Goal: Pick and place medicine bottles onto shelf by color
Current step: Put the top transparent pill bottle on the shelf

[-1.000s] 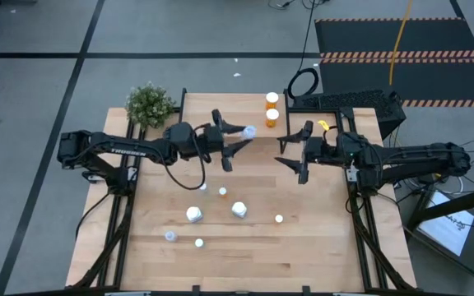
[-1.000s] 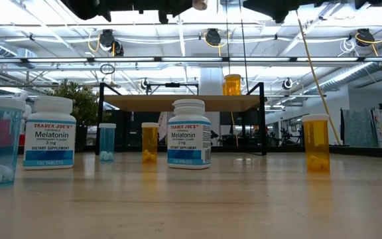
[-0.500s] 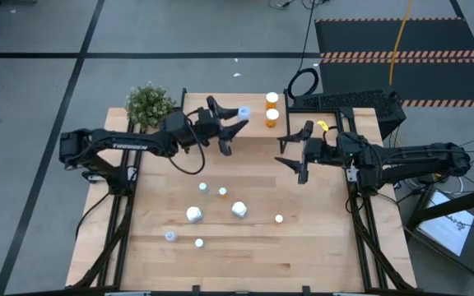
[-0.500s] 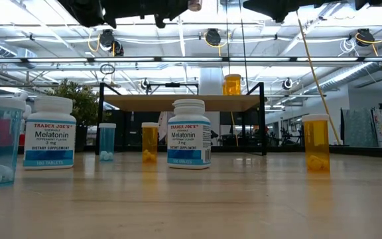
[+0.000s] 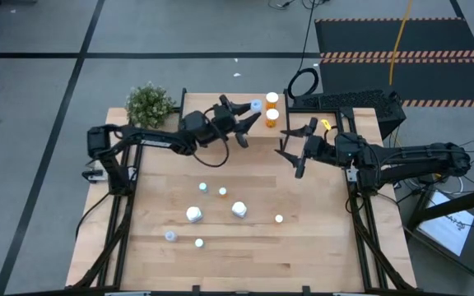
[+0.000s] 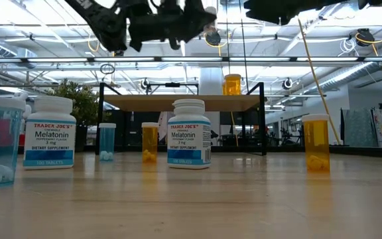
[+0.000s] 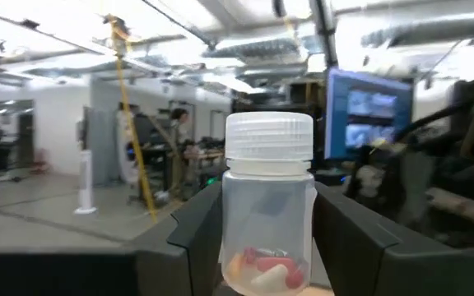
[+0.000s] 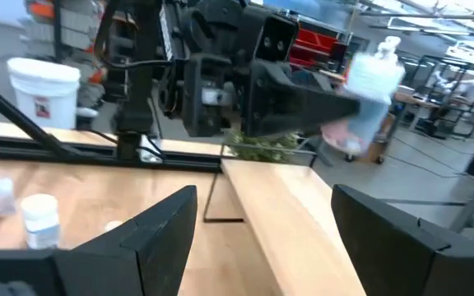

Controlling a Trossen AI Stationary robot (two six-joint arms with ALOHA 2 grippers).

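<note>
Grey floor all around, with a light wooden tabletop (image 5: 253, 247) at the middle of the high view. Potted plant (image 5: 149, 104) at the upper left corner. Shelf (image 5: 212, 105) along the upper edge, with two orange bottles (image 5: 271, 108) at its right end. Left gripper (image 5: 249, 113) up over the shelf, just left of those, fingers (image 7: 194, 226) clamped on a clear white-capped bottle (image 7: 268, 212) with pills at its bottom. Right gripper (image 5: 290, 141) right of centre, above bare wood, fingers (image 8: 151, 224) spread wide, holding nothing. Lower middle of the high view: scattered bottles (image 5: 216, 214) upright. Low view: two white Melatonin bottles (image 6: 189, 135), blue and orange ones beside them.
</note>
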